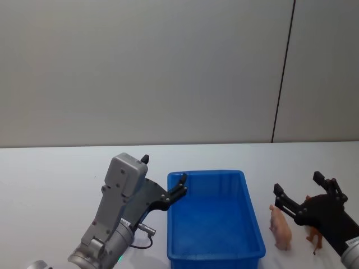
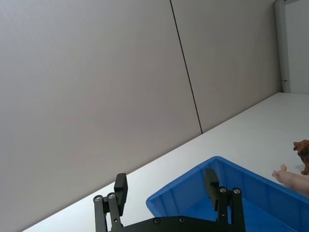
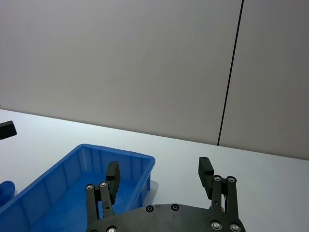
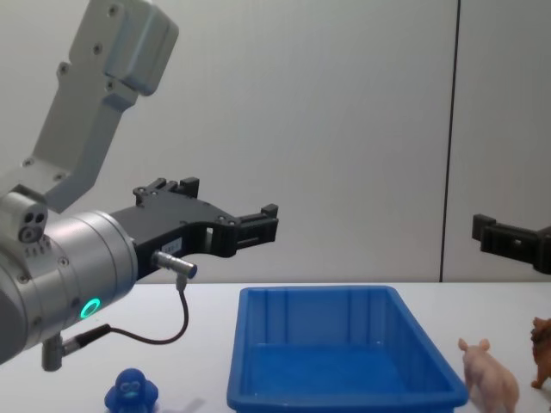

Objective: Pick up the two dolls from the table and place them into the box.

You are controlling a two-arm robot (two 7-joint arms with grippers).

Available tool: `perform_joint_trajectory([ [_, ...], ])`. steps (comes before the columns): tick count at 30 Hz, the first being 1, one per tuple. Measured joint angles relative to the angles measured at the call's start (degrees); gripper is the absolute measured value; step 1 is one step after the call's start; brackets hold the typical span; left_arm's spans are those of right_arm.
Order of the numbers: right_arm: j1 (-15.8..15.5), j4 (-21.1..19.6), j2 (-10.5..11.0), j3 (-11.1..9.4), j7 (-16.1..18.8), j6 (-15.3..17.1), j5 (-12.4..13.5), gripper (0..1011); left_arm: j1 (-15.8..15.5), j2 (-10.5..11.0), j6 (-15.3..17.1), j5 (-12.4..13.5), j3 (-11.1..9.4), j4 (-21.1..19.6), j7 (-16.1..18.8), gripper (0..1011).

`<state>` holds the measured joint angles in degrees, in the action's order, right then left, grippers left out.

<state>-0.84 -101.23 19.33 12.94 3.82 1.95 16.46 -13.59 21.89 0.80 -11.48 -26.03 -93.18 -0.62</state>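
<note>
Right of the box, on the table, the pig is standing on its legs just beside the box wall, and the brown animal is standing just beside it on the outer side. The right gripper is hovering above the two, well clear of the table in the chest view, its jaws spread wide and holding nothing. It is standing still, pointing nearly level. To grip the pig well, it should be centring over the pig's back, coming straight down and closing across the flanks. The outer finger needs to be slipping into the narrow gap between pig and brown animal without tipping either. The inner finger needs to be keeping off the box rim. The pig's long axis is running roughly away from the robot, with the snout at the far end turning slightly toward the box. The jaws' left-right opening is crossing that axis, which suits a grip on the narrow body. The left gripper is hanging over the box's far left corner, jaws parted and empty. The blob is sitting on the table left of the box, near the robot.
</note>
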Motion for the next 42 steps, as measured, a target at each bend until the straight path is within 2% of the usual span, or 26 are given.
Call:
perform_joint_trajectory([
  [42,-0.04,0.0,0.06,-0.09,0.02,0.0,0.0,1001,0.0,0.0,0.0,0.0,0.0,0.0,0.0,1001],
])
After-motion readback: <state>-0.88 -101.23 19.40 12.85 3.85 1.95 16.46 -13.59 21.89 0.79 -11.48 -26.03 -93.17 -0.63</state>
